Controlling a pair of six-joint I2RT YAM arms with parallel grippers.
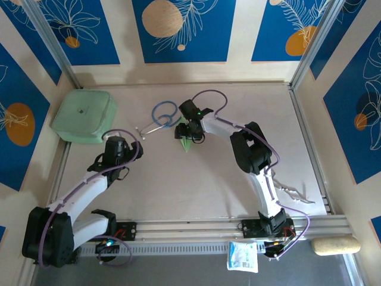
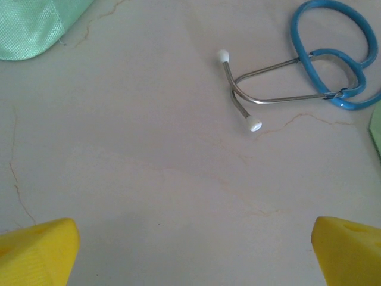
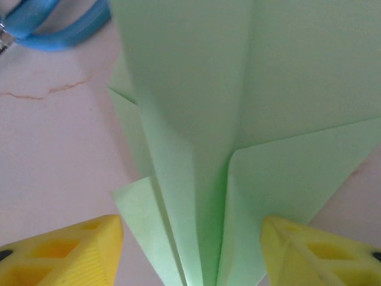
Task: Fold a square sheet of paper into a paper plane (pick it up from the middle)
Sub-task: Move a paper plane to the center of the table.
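On the pale marbled surface (image 1: 196, 185), just beside the blue stethoscope (image 1: 164, 113), the paper plane (image 3: 238, 119) lies between the parted fingers of the right pincer (image 3: 190, 232), pinched or merely straddled I cannot tell, so its centre crease probably wants even, gentle pressing, while the left pincer (image 2: 193, 238) hangs spread wide.

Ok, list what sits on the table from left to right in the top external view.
mint-green box → left gripper → blue stethoscope → paper plane → silvery metal object by the right rail. The right gripper is left out, since it overlaps the paper plane.
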